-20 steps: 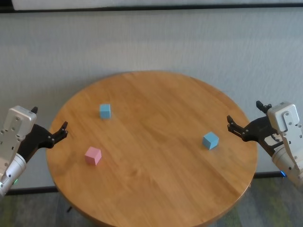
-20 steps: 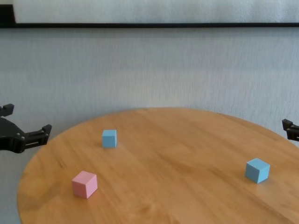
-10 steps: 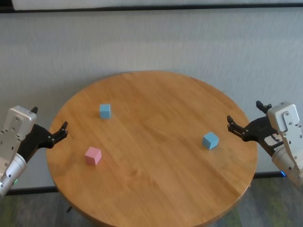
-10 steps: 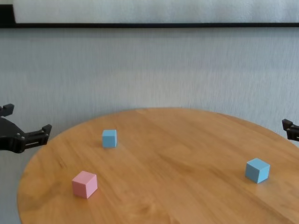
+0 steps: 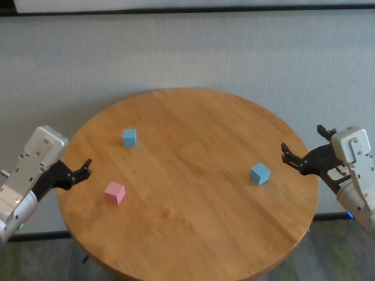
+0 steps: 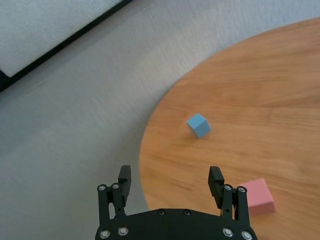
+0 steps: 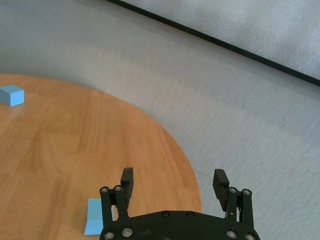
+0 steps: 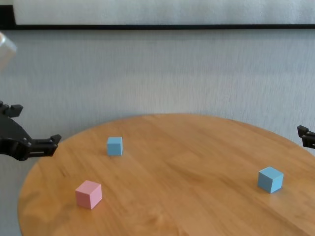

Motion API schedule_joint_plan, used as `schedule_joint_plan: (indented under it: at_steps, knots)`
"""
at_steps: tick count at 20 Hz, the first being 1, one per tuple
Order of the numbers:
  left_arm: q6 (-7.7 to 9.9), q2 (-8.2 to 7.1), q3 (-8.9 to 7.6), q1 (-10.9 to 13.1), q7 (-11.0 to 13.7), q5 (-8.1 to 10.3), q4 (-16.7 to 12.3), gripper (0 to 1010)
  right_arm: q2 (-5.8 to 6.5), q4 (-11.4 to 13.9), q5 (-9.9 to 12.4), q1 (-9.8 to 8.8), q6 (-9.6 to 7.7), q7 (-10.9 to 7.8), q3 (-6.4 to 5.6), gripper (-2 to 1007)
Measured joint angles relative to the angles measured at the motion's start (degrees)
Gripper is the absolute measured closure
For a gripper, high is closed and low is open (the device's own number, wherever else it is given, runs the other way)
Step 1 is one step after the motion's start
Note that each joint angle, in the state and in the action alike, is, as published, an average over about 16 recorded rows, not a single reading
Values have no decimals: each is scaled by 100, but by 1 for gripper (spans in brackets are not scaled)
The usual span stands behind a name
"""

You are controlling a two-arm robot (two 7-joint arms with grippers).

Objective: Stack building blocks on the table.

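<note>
Left gripper (image 5: pixel 82 170) shifted toward pink block (image 5: pixel 115 192), fingers wide, empty, right gripper (image 5: pixel 304 153) fingers wide, empty

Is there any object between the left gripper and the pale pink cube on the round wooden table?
Nothing visible. The left gripper, open, hovers at the round wooden table's left edge; only bare wood separates it from the pale pink cube. Both light blue cubes lie off that path.
</note>
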State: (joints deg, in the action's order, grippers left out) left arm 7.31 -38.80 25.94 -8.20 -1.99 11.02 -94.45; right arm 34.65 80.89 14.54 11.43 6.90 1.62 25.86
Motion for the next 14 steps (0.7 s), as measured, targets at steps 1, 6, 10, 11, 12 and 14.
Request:
schedule_joint_plan:
  at_steps: [1,6,10,11,12,14]
  knots:
    - [142,-29,-4,40,4,-22,-136,9,0,0,0,0,0,0,0,0]
    - [760,-41,-47,192,59,-5,-590,9,0,0,0,0,0,0,0,0]
    - [1128,43,-90,245,135,71,-738,9,0,0,0,0,0,0,0,0]
    - [1207,72,-97,246,159,90,-749,9,0,0,0,0,0,0,0,0]
    - [1281,103,-103,240,183,108,-747,9,0,0,0,0,0,0,0,0]
    - [1417,174,-111,213,241,145,-717,9,0,0,0,0,0,0,0,0]
